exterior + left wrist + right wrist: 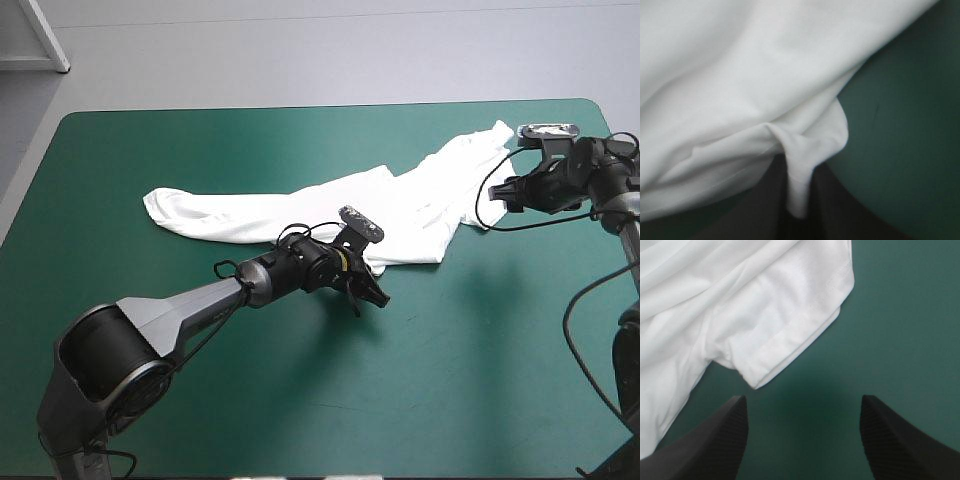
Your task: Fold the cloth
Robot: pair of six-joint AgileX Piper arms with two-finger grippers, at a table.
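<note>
My left pincer (800, 175) is clenched on a pinched fold at the near edge of the white T-shirt (330, 205). The shirt lies rumpled in a long band across the teal-green desk (300, 400). My right pincer (802, 402) is released, with a sleeve (790, 335) just ahead.

L arm (190, 305) comes in from the near left corner and stretches fwd and to the right, almost straight, low over the table (460, 380). Its wrist tilts steeply down, and the left jaws are all but closed, w/ a fold of the T-shirt (795, 165) pinched between them at its near edge. R arm (610, 200) rises at the right edge and bends inward, forearm approx. level, wrist pointing to the left. The right jaws stand wide apart, only bare table between them; a sleeve lies just ahead, apart from them.
</note>
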